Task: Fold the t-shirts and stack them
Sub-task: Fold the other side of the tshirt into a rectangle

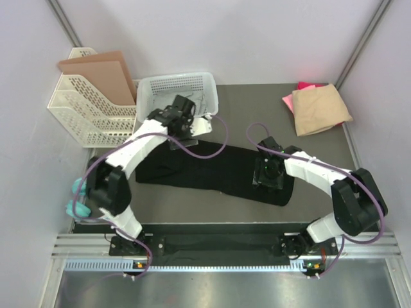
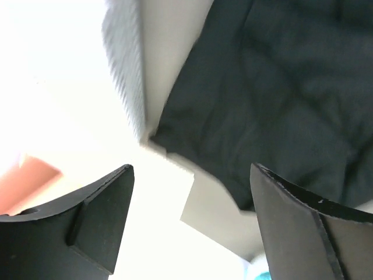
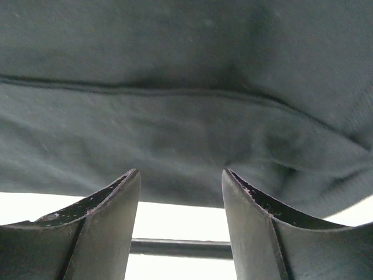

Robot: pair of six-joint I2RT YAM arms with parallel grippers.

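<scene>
Cloth front and centre: large black t-shirt (image 1: 212,170) spread in a long band across dark grey worktop (image 1: 257,109). Near its far left edge, beside white plastic mesh basket (image 1: 176,86), left tool (image 1: 182,136) (image 2: 192,169) gaping wide, gripping nothing. Low on the shirt's right end, right tool (image 1: 266,173) (image 3: 180,172) parted, nothing between the fingers. Far right corner: folded tan t-shirt (image 1: 321,109) atop pink one (image 1: 308,86).

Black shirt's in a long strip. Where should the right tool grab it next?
Likely the right end of the black t-shirt, pinched at its near corner from straight above. It lies flat in a long band, so only an edge lifts, and the right tool hangs open over that end.
</scene>
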